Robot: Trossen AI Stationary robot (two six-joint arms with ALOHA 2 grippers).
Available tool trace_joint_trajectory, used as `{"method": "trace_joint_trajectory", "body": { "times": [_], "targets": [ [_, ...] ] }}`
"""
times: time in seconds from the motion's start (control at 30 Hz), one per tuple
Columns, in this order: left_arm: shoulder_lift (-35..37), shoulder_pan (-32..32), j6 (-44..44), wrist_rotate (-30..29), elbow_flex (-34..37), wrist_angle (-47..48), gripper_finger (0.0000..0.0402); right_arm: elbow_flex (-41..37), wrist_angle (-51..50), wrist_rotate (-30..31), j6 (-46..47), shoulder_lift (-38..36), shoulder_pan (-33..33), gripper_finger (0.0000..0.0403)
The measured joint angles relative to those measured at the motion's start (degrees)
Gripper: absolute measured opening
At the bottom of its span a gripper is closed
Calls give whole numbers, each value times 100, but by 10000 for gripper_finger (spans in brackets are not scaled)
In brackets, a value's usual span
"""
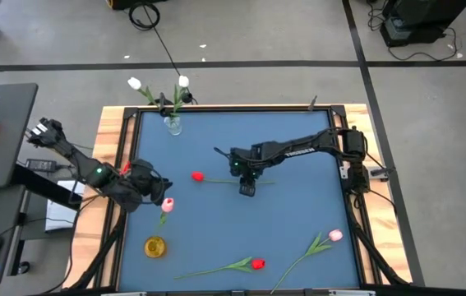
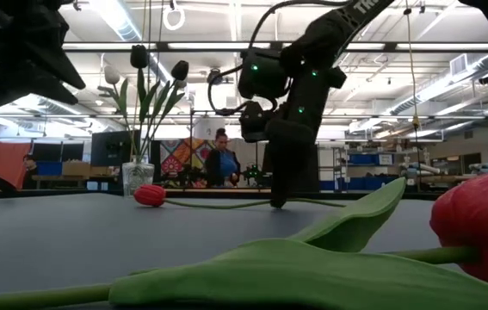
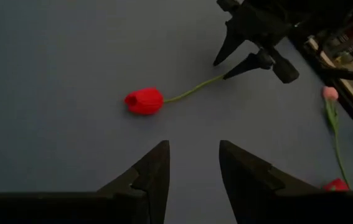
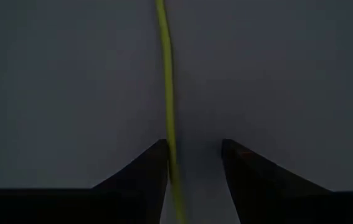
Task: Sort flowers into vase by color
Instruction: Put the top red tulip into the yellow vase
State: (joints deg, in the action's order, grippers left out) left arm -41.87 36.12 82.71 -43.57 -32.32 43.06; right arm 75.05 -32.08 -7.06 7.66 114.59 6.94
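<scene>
Red tulips x2, pink x2, white x2 — right hand apart astride a stem, left hand apart.

blue table with two red tulips, two pink tulips, two vases

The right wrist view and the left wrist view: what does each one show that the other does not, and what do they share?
Only the right wrist view shows how the right gripper stands at the thin green stem: the stem runs between its open fingers, close against one of them. Only the left wrist view shows the stem's red tulip head, a pink tulip near the table edge, and the open, empty left gripper. Both show the blue table top, this same stem and the right gripper.
</scene>
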Motion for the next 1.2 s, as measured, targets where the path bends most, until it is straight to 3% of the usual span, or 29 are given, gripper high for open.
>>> {"method": "trace_joint_trajectory", "body": {
  "times": [0.2,0.33,0.43,0.5,0.67,0.83,1.03,1.2],
  "targets": [
    [-323,-7,513,-4,-2,-8,143,-137,198,76,-297,-9,-1,144],
    [-461,-7,721,-7,-2,-206,143,-246,398,-26,-237,-22,6,87],
    [-538,-7,966,-4,-2,-430,143,-259,646,-496,11,-6,23,30],
    [-569,-7,1163,4,-2,-526,143,-272,990,-1021,325,16,67,13],
    [-581,-7,1272,13,-2,-713,143,-263,2205,-1526,1511,13,196,29],
    [-577,-7,1177,-4,-2,-1072,143,-265,3380,-1868,2406,13,247,10],
    [-577,-7,630,-421,-7,-1202,143,-263,5145,-1862,3351,9,149,16],
    [-577,-7,-226,-1112,-7,-1624,143,-263,6286,-1603,3613,9,-36,11]
  ]
}}
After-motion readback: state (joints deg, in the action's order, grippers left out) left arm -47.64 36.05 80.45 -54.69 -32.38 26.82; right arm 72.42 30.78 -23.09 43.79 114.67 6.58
